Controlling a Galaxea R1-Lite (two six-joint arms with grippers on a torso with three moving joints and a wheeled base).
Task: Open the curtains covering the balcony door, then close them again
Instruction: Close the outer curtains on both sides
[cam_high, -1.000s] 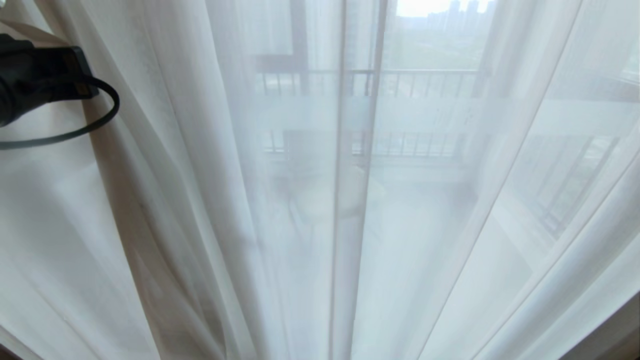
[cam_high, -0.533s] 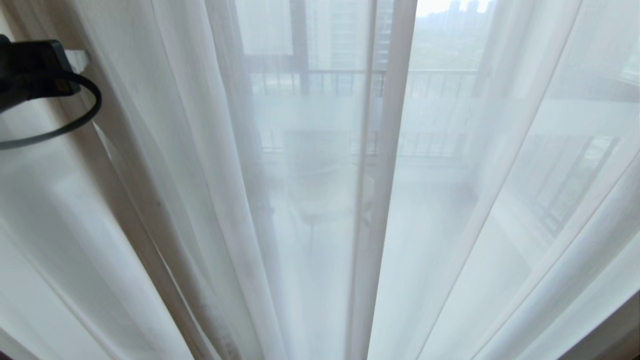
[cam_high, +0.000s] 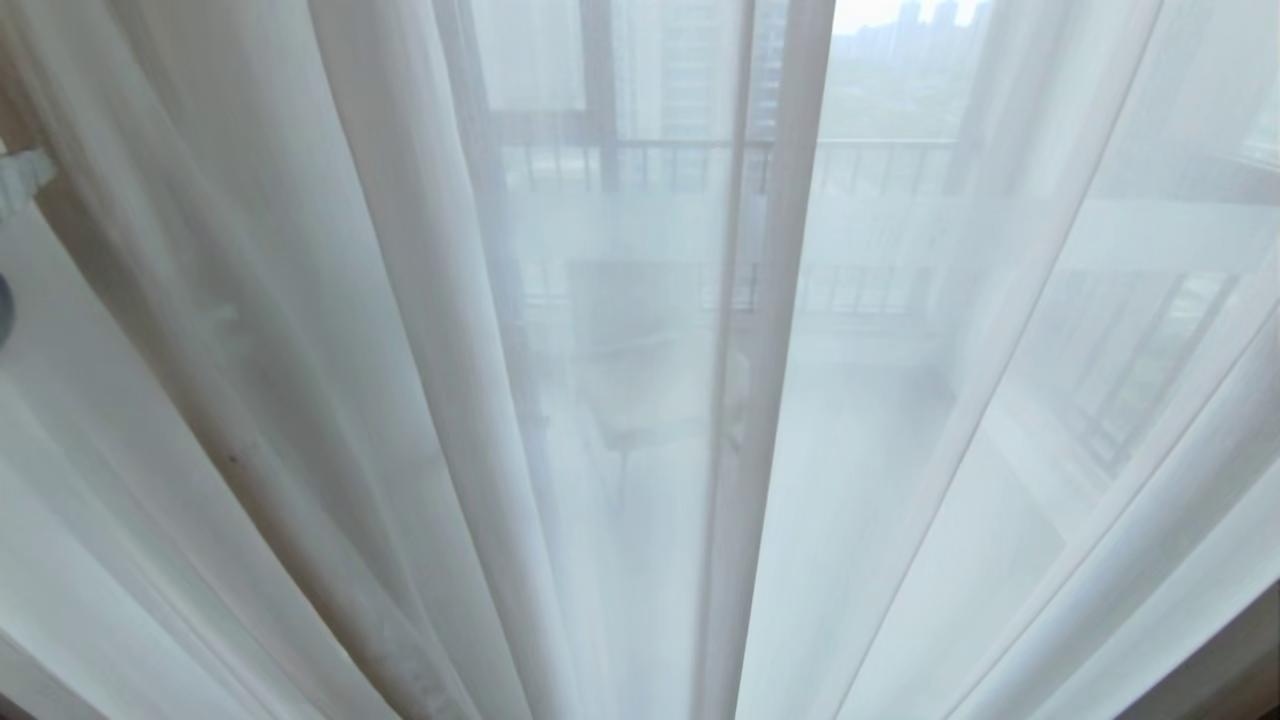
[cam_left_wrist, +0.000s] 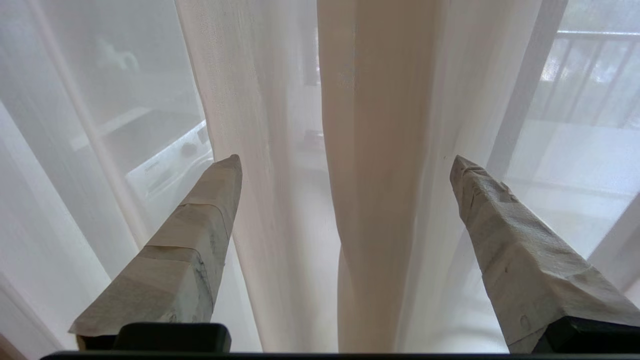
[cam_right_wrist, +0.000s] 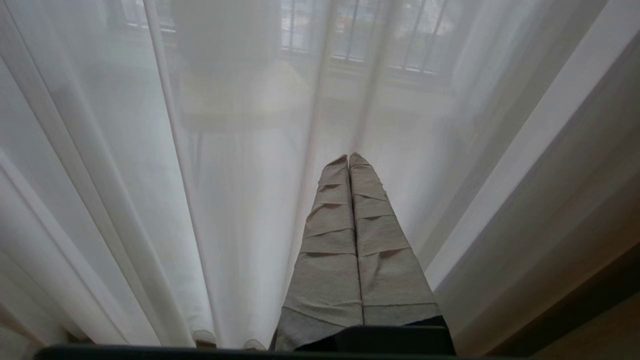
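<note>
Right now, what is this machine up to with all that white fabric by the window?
It is working the curtains at a balcony door. The thin white curtains hang drawn across the glass, with a railing showing faintly through them. The left claw is open in front of a fold of fabric, its fingers apart and gripping nothing. The right claw is shut and empty, pointed at the curtains lower down.

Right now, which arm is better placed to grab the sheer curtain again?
Left, probably. The left gripper stands open with a fold of the sheer curtain hanging between its fingers, so closing would likely catch it. The right gripper is shut and points at the fabric without straddling any fold.
</note>
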